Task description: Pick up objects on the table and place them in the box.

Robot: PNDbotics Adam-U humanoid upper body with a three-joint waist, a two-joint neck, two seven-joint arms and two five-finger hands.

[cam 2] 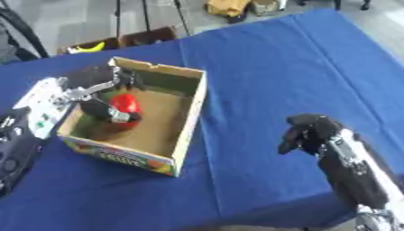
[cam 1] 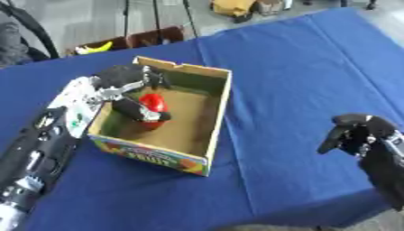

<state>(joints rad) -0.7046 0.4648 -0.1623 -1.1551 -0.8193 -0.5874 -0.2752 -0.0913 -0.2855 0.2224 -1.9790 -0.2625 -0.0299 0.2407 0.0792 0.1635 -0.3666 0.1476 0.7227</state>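
Observation:
An open cardboard box (cam 1: 222, 104) stands on the blue table left of centre. My left hand (cam 1: 122, 79) reaches over its left wall into the box, with its thumb and fingers curled round a red object (cam 1: 153, 103) that rests on the box floor. My right hand (cam 2: 312, 131) hovers over the cloth at the lower right, fingers curled, with nothing in it.
The blue cloth (cam 1: 315, 72) covers the whole table, whose front edge runs along the bottom. Beyond the far edge, on the floor, stands a brown crate with a yellow object (cam 1: 94, 47) in it, and some clutter (cam 1: 236, 6) lies further back.

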